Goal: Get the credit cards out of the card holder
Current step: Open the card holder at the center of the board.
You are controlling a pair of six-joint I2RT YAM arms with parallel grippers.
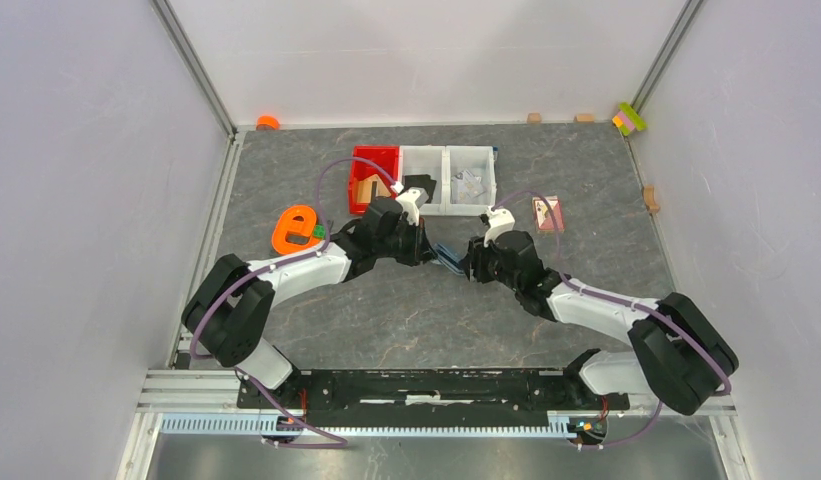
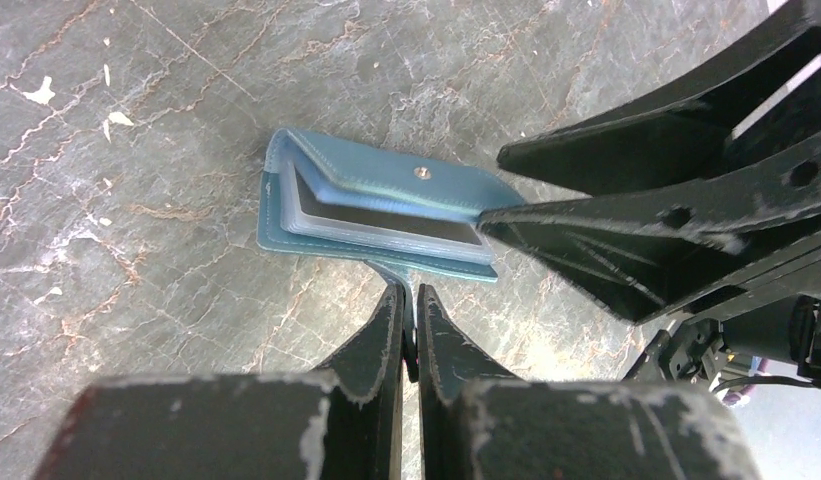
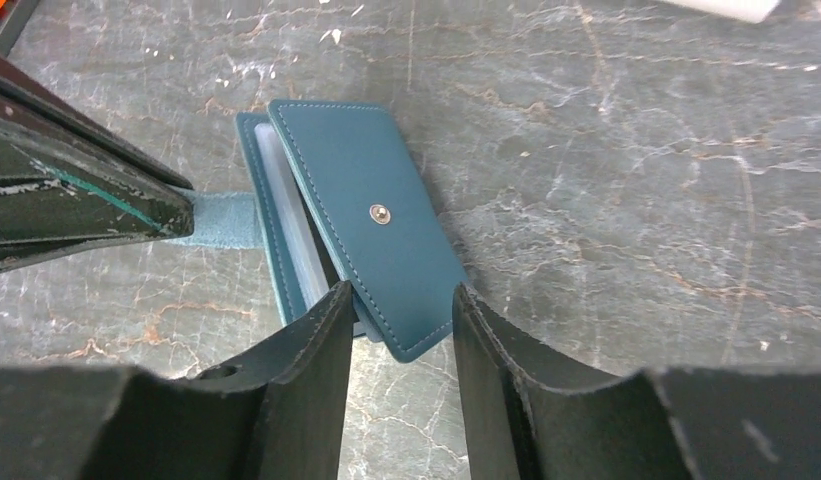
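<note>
– Judging from where things lie, how far along is the robot?

– Early, by the look of it. The card holder [image 1: 448, 258] is held up off the table [image 1: 406, 320] between the two arms, in front of the row of bins [image 1: 426, 178]. It is partly open, with its snap flap lifted a little from the rest.

– Are any of the credit cards out?

– None that the pictures show. The left wrist view shows one dark card [image 2: 376, 212] tucked in a clear sleeve between the covers. How many others sit behind it cannot be told.

– What are the claws doing?

– The left gripper [image 2: 408, 297] has its jaws together on the pale blue tab [image 3: 221, 220] that sticks out of the holder's side, holding it up. The right gripper [image 3: 398, 300] has its jaws apart. They stand on either side of the near corner of the top flap [image 3: 371, 200], one finger outside it and one towards the opening. No clamp on the flap shows, though a finger may brush its edge.

– So what is done and what is left?

– Done: the holder is anchored and the second claw is lined up on the flap. Left: opening it wide, gripping a card, sliding it free and setting it down, then the same for any others. That makes nearly the whole job.
</note>
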